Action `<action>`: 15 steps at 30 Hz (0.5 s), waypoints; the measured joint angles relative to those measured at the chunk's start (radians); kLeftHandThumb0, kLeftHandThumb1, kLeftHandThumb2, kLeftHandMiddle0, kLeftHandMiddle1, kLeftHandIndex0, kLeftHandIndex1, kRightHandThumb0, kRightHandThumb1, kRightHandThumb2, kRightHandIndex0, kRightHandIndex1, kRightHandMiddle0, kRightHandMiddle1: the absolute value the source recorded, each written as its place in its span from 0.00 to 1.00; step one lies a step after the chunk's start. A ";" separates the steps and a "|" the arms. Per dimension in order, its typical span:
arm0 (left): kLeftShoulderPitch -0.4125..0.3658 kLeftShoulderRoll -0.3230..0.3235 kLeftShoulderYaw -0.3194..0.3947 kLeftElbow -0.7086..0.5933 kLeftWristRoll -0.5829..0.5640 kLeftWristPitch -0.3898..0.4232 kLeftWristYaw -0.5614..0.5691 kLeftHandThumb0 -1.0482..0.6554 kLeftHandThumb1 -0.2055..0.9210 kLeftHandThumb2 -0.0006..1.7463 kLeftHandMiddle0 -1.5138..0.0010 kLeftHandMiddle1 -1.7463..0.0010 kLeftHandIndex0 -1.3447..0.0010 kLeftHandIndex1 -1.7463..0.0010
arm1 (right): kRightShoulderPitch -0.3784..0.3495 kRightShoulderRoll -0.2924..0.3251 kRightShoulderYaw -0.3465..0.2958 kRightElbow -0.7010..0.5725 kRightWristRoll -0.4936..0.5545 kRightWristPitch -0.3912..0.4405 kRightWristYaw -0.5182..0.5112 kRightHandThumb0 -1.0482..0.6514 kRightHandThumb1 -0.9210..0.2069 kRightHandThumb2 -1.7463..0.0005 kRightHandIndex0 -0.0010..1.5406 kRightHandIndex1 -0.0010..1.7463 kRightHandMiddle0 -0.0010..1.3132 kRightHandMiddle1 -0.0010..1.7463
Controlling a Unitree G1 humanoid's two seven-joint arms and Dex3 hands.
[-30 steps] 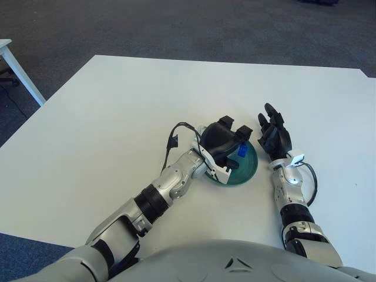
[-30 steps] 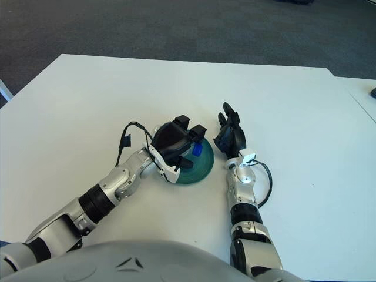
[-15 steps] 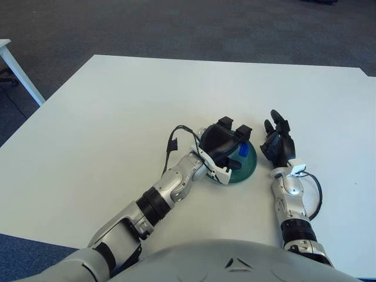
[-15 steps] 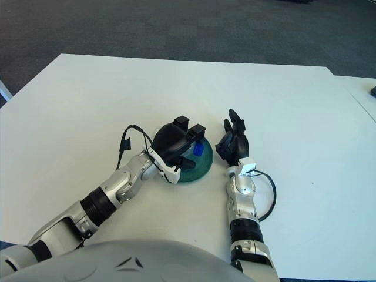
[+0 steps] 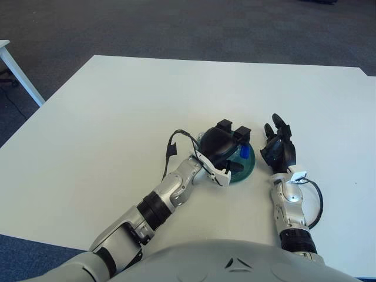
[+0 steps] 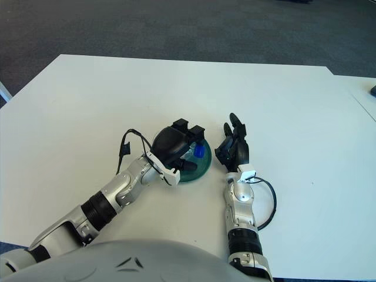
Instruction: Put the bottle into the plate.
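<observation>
A dark green plate (image 5: 250,165) lies on the white table, near the front and middle. My left hand (image 5: 227,147) hangs over the plate and covers most of it. Its fingers are curled around a clear bottle, of which only the blue cap (image 5: 242,152) shows, just above the plate's inside. My right hand (image 5: 279,148) stands just right of the plate with its fingers spread and pointing up, holding nothing and apart from the plate. The plate's rim also shows in the right eye view (image 6: 203,170).
The white table (image 5: 117,117) spreads wide on all sides of the plate. A second white table's corner (image 5: 10,56) stands at the far left over dark carpet. A black cable (image 5: 172,148) loops off my left wrist.
My right hand has drawn back toward my body and a little to the right. My left hand has stayed over the plate, settling slightly lower with the bottle.
</observation>
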 measured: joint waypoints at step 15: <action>-0.001 -0.005 0.004 -0.008 -0.035 0.001 -0.122 0.61 0.39 0.81 0.54 0.02 0.66 0.00 | 0.093 -0.043 0.000 -0.176 -0.075 0.168 -0.063 0.10 0.00 0.38 0.14 0.00 0.00 0.18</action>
